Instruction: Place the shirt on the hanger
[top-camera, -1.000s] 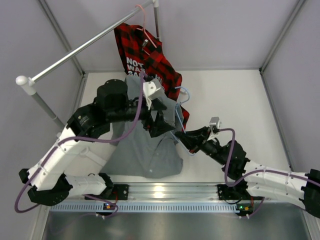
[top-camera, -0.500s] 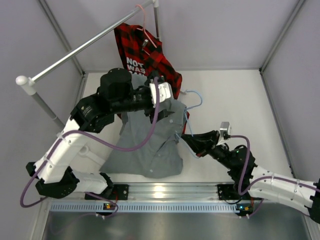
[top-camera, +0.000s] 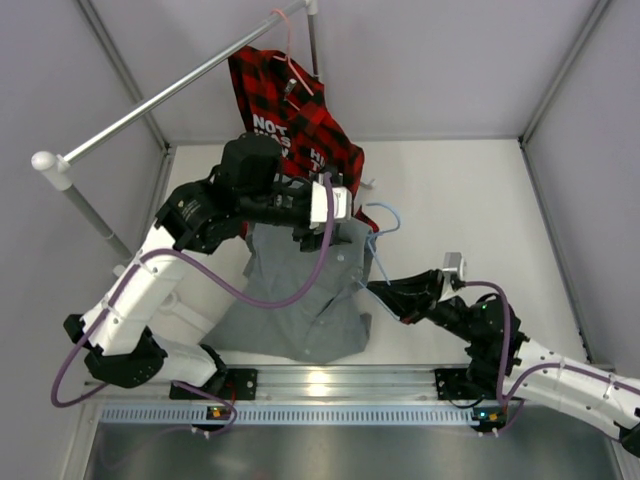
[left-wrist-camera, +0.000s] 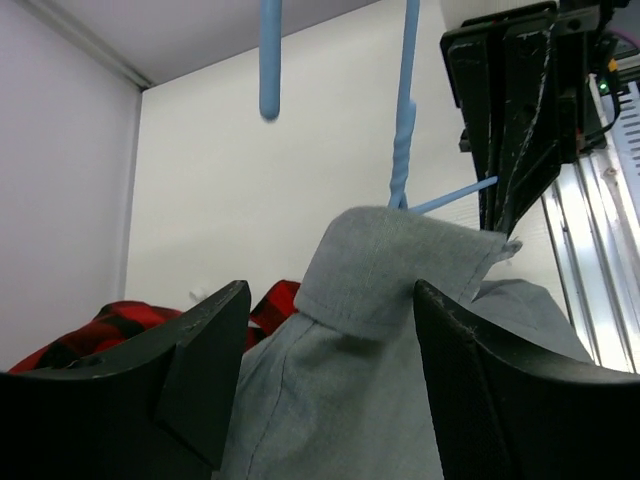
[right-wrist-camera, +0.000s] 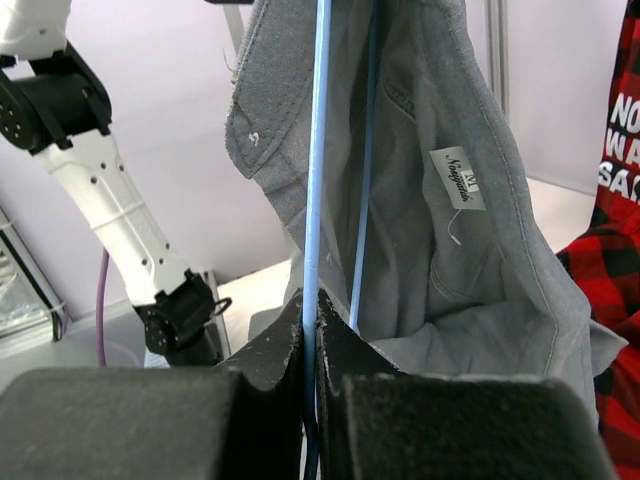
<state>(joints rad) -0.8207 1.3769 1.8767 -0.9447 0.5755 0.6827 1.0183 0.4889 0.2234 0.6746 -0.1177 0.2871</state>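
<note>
The grey shirt (top-camera: 300, 290) hangs draped over the light-blue hanger (top-camera: 378, 262), its hem spread on the table. My right gripper (top-camera: 372, 288) is shut on the hanger's thin bar (right-wrist-camera: 318, 150) and holds it upright beside the shirt (right-wrist-camera: 470, 260). The hanger's hook (top-camera: 388, 214) sticks out above the collar. My left gripper (top-camera: 345, 205) is at the collar, its jaws apart on either side of the shirt's shoulder fabric (left-wrist-camera: 380, 380). In the left wrist view the hanger's neck (left-wrist-camera: 404, 150) rises from the collar, and the right gripper (left-wrist-camera: 520, 100) shows behind it.
A red-and-black plaid shirt (top-camera: 290, 110) hangs on a pink hanger (top-camera: 290, 50) from the metal rail (top-camera: 170, 90) at the back, just behind the grey shirt. The rail's post (top-camera: 90, 215) stands at the left. White walls close in both sides.
My left arm has shifted slightly sideways at the collar, and its jaws have narrowed. My right gripper has drawn the hanger slightly right and nearer.
</note>
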